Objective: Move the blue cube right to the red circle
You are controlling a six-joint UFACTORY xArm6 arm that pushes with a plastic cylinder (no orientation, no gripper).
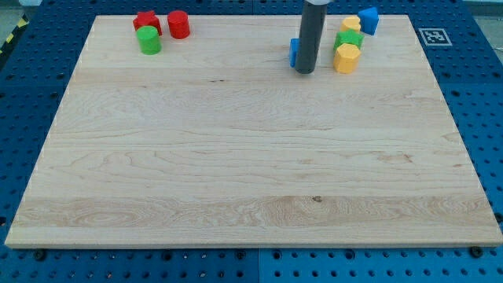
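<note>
The blue cube [294, 52] sits near the view's top, right of centre, mostly hidden behind my rod. My tip [305, 71] rests on the board just right of and slightly below the cube, touching or nearly touching it. The red circle, a red cylinder [178, 24], stands at the view's top left, far left of the cube.
A red block [146, 21] and a green cylinder [148, 40] sit just left of the red circle. At the top right are a yellow block [346, 58], a green block [349, 38], another yellow block [351, 24] and a blue block [368, 20]. The wooden board [251, 173] lies on a blue pegboard.
</note>
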